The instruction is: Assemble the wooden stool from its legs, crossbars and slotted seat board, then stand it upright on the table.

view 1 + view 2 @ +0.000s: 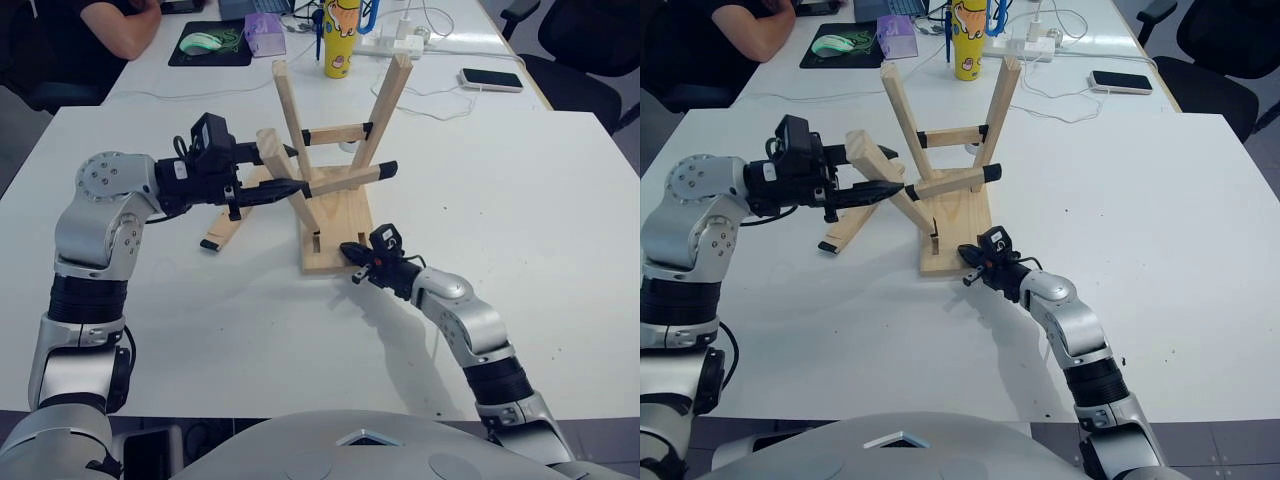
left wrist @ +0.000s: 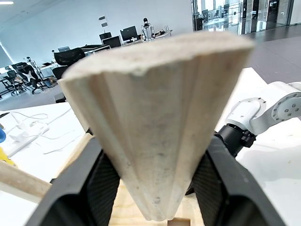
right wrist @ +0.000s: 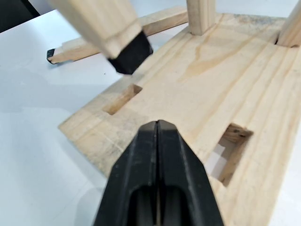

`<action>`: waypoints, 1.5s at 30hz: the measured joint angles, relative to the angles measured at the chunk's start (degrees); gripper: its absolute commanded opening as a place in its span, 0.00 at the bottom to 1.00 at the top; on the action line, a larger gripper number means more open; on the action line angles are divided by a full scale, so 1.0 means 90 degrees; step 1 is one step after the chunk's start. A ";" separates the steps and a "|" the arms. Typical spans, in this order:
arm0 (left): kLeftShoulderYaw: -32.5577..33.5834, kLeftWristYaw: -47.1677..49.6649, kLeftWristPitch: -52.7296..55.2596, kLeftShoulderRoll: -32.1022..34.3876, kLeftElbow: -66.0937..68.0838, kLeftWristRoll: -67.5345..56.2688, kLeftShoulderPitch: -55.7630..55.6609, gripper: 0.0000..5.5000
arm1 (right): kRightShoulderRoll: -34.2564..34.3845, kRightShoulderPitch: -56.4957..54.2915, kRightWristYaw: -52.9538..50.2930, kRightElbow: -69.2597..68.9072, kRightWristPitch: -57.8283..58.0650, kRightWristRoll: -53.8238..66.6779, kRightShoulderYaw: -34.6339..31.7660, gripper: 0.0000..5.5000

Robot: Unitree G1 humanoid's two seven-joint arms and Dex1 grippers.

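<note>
Seat board [image 1: 345, 225] lies flat under the pressed-together fingers of the right gripper [image 1: 352, 252], pinned steady I'd guess, while the left gripper [image 1: 290, 187] clamps a tilted leg [image 1: 272, 150] between its fingers, aiming for a slot [image 3: 123, 99]

Office clutter along the far surface [image 1: 140, 78]

A yellow cup [image 1: 341, 38] stands near the middle, with a purple box [image 1: 265, 34] just to its left and a white power strip [image 1: 392, 44] to its right. Farther left, a green mouse [image 1: 199, 43] rests on a black mat [image 1: 225, 58]. A phone [image 1: 491, 79] lies flat toward the right edge, apart from the strip. A black office chair [image 1: 585, 55] stands beyond the right corner.
</note>
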 measured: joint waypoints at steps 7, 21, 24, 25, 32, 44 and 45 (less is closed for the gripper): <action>-0.0019 -0.0061 0.0403 -0.0041 -0.0315 -0.0201 0.0136 0.37 | -0.0032 -0.0024 0.0028 0.0050 -0.0052 0.0000 0.0027 0.00; -0.0050 -0.0348 0.0229 0.0047 0.0148 -0.0046 0.0255 0.37 | -0.0088 -0.0061 0.0078 0.0077 -0.0059 0.0000 0.0063 0.00; -0.0049 -0.0413 0.0224 0.0062 0.0316 -0.0010 0.0169 0.37 | -0.0089 -0.0066 0.0079 0.0078 -0.0059 0.0000 0.0068 0.00; -0.0049 -0.0437 0.0231 0.0067 0.0345 -0.0009 0.0140 0.37 | -0.0089 -0.0067 0.0079 0.0078 -0.0059 0.0000 0.0070 0.00; -0.0161 -0.0679 0.0234 0.0146 0.0428 0.0124 -0.0023 0.37 | -0.0089 -0.0068 0.0077 0.0079 -0.0059 0.0000 0.0073 0.00; -0.0854 -0.1552 -0.0209 0.0244 0.1639 0.0583 -0.0970 0.37 | -0.0143 -0.0097 0.0078 0.0081 -0.0056 -0.0011 0.0138 0.00; -0.0884 -0.1589 -0.0219 0.0241 0.1668 0.0617 -0.1021 0.37 | -0.0146 -0.0102 0.0078 0.0081 -0.0056 -0.0014 0.0149 0.00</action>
